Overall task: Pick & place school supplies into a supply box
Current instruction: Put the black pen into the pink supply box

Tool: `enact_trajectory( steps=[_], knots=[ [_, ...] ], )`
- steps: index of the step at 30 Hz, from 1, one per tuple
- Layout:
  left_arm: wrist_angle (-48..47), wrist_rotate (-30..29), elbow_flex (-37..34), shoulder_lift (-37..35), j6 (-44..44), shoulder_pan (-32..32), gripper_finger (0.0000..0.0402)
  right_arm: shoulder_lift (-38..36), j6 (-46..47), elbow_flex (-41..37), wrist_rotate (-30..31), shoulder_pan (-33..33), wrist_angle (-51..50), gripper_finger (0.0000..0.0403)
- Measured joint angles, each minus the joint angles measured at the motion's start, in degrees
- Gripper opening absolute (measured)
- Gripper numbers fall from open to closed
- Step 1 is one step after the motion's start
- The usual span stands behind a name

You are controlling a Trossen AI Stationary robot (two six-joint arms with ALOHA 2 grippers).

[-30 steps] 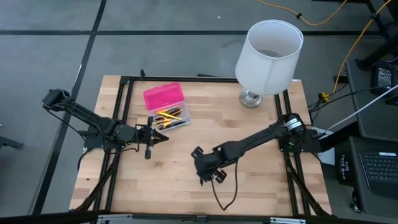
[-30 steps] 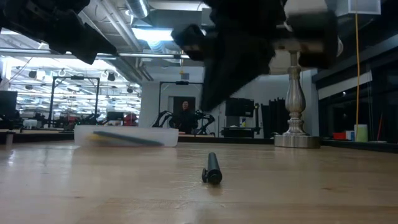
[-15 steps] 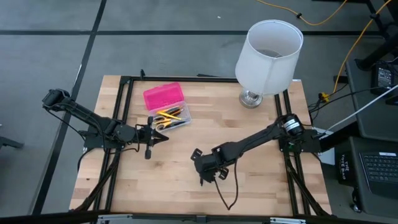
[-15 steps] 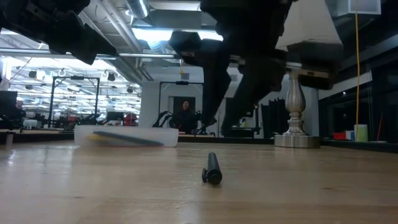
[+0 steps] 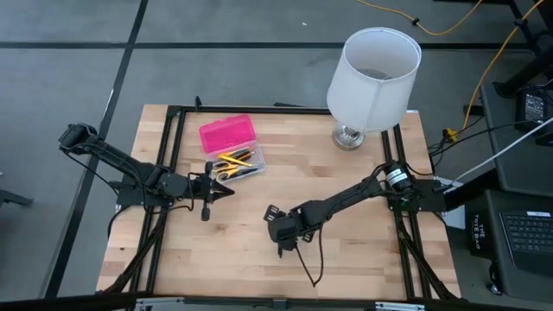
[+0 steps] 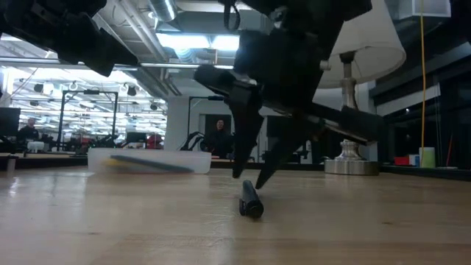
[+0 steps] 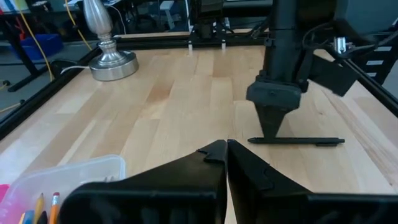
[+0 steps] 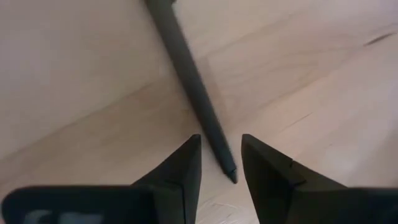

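A black pen (image 8: 193,84) is seen lying flat on the wooden table (image 5: 363,259), toward the near middle of the top, well apart from the supply box (image 5: 232,149). The right gripper (image 8: 221,163) is held low over the pen with its two fingers (image 8: 180,171) parted, one on each side of the pen's tip end; in the low view the fingertips are shown just above the pen (image 6: 251,199), and no contact with it can be made out. In the left wrist view the same gripper (image 7: 272,127) is seen pointing down at the pen (image 7: 297,141), close to one of its ends. The supply box is placed toward the far left part of the table, its hot-pink lid (image 5: 227,133) laid open beside the clear base (image 5: 243,164), in which yellow and orange supplies (image 5: 232,161) are already gathered. The left gripper (image 5: 223,192) is held just beside the near edge of the box, its fingers (image 7: 205,163) pressed together with nothing between them. A lamp with a white shade (image 5: 373,78) is stood at the far right corner of the table. In the low view, a person (image 6: 219,136) is seen standing in the room far behind the table.
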Motion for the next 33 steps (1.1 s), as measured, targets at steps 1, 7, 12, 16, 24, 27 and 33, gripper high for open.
enact_trajectory(
  steps=[1, 7, 12, 16, 24, 27, 33],
  knots=[
    [0.0, 0.0, 0.0, 0.0, 0.0, 0.0, 0.0006, 0.1, 0.0, 0.0, 0.0, 0.0, -0.4, 0.0118],
    [0.0, -0.1, 0.0, 0.0, 0.0, 0.0, 0.0006, 0.1, -0.4, 0.0, -1.9, -0.4, -0.4, 0.0118],
    [0.0, -0.3, 0.0, 0.0, 0.0, 0.0, 0.0006, 0.1, -2.9, 0.0, -6.0, -1.1, -0.9, 0.0118],
    [0.0, -0.3, 0.0, 0.0, 0.0, 0.0, 0.0006, 0.1, -3.0, 0.0, -7.1, -1.8, -1.0, 0.0118],
    [0.0, -0.3, 0.0, 0.0, 0.0, 0.0, 0.0006, 0.1, 1.8, 0.0, -13.9, -4.5, -1.9, 0.0118],
    [0.0, -0.3, 0.0, 0.0, 0.0, 0.0, 0.0006, 0.1, 5.3, 0.0, -15.3, -5.4, -3.0, 0.0118],
    [0.0, -0.3, 0.0, 0.0, 0.0, 0.0, 0.0006, 0.0, 14.0, 0.0, -16.9, -6.7, -3.9, 0.0118]
  ],
)
